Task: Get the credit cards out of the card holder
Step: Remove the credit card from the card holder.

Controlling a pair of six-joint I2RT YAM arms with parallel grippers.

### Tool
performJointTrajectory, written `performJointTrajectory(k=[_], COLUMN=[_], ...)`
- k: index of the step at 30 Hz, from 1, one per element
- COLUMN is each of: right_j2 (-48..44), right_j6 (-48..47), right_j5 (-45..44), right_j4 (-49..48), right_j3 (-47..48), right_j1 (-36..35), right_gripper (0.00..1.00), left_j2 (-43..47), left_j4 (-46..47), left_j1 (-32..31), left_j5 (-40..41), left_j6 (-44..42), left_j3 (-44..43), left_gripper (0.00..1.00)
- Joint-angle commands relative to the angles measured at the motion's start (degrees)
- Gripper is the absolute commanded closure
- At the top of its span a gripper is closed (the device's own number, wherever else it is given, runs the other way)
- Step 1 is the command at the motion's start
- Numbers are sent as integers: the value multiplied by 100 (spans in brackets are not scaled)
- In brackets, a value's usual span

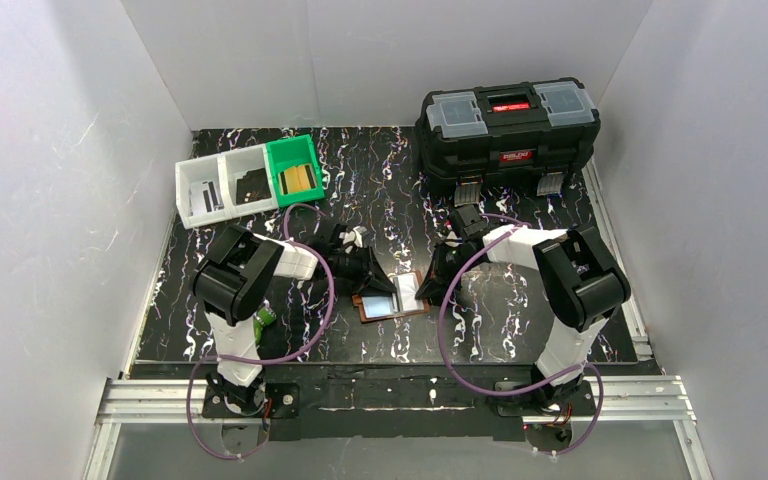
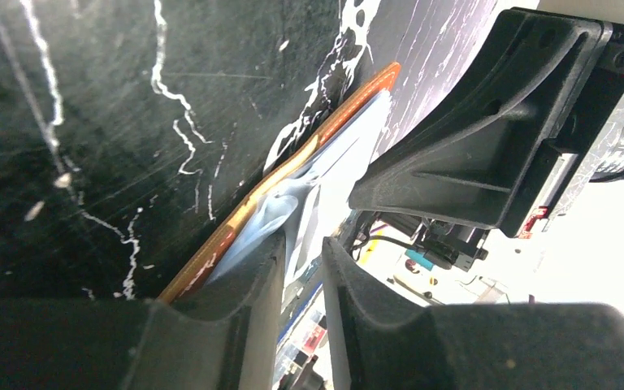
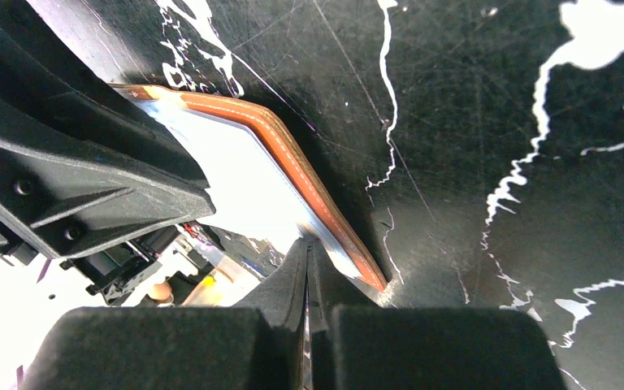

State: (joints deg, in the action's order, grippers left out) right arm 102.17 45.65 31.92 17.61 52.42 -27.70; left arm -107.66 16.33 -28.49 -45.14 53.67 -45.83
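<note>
The card holder (image 1: 393, 302) lies open, pockets up, toward 6 o'clock on the bench (image 1: 380, 345). Credit cards show clear of it, in the bins at the back left, so a further pull seems to be in hand. The left gripper (image 2: 301, 248), at its 10 o'clock, has its jaws slightly apart over the pale pocket, and the right gripper (image 3: 307, 244), at 3 o'clock, jaws together, rests its tip on the leather edge. Next the left probably must pinch a card edge and slide it out.
</note>
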Motion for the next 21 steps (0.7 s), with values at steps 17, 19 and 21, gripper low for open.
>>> performJointTrajectory(k=[17, 19, 21], right_j2=[364, 365, 358], right_j6=[-378, -382, -392], right_j5=[-1265, -1300, -1327], right_j4=[449, 465, 472], right_j3=[113, 126, 139], right_j1=[28, 28, 28], right_gripper=[99, 99, 99], left_j2=[-106, -58, 12], left_j4=[21, -143, -396], left_j1=[30, -3, -47], left_j5=[191, 265, 389], left_j6=[71, -9, -130], left_j3=[143, 50, -33], left_gripper=[93, 96, 99])
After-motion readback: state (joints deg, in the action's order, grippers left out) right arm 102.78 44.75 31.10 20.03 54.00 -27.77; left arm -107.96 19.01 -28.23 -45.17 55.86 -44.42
